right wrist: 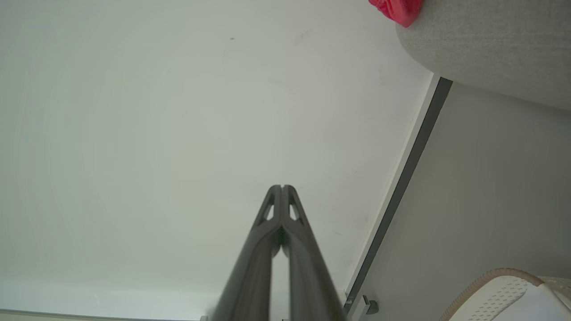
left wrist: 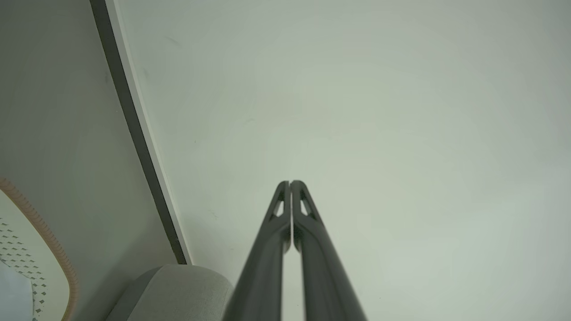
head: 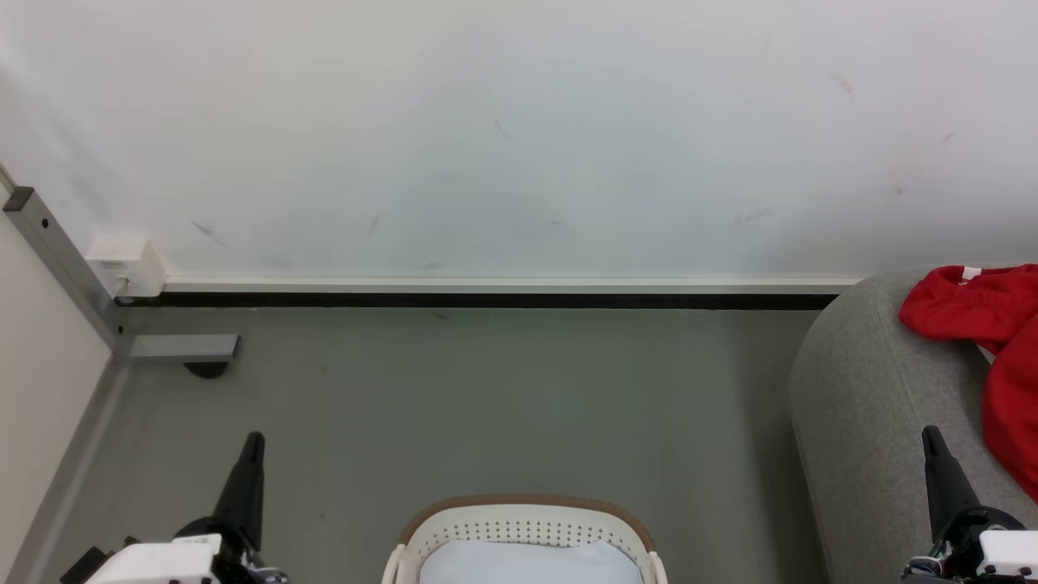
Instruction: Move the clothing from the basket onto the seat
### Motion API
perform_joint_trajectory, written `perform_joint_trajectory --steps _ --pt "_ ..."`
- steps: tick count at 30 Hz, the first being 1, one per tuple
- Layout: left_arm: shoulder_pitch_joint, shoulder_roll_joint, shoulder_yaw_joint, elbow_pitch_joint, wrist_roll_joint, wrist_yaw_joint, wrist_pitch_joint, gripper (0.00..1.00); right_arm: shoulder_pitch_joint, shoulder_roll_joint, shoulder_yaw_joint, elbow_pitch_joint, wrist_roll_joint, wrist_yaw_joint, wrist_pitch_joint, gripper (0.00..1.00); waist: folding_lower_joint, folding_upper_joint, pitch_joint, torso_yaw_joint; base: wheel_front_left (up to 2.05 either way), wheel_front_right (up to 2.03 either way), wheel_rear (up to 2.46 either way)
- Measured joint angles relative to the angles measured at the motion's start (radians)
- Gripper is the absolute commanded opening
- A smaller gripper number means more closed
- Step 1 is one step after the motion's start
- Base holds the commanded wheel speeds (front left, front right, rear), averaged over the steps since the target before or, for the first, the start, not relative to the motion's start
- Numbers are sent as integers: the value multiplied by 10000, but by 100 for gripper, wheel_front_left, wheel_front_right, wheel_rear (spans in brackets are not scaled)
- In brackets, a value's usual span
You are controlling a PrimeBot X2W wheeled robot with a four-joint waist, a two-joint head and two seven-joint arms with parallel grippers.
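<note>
**While red clothing lies on the seat, both grippers wait closed and empty**

Since the clothing (head: 1001,349) is heaped on the grey seat (head: 859,405) at the far right, at least part of the job looks done. The basket (head: 527,504) sits near and centre on the floor (head: 486,389). The part of it in view holds a pale blue-white cloth (head: 523,564) and no red fabric. Most of its inside is cut off by the head view's bottom edge, so I cannot tell whether any garment is left there. My judgement is that the transfer is finished or close to it.

The left gripper (head: 254,442) stands at the near left above the floor, well apart from the basket. Its fingers are pressed together, pinch nothing, and point toward the far wall (head: 519,122). The right gripper (head: 930,434) stands at the near right over the seat's rounded edge, near the clothing but apart from it. Its fingers are likewise pressed together and empty, aimed the same way. Neither arm reaches toward the basket.
</note>
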Motion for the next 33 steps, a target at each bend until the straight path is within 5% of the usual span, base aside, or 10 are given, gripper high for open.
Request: perform_joint_trajectory --steps 33 --pt "-1 0 0 0 0 0 0 0 -1 15 -17 0 -4 0 23 0 0 0 0 0 0 0 0"
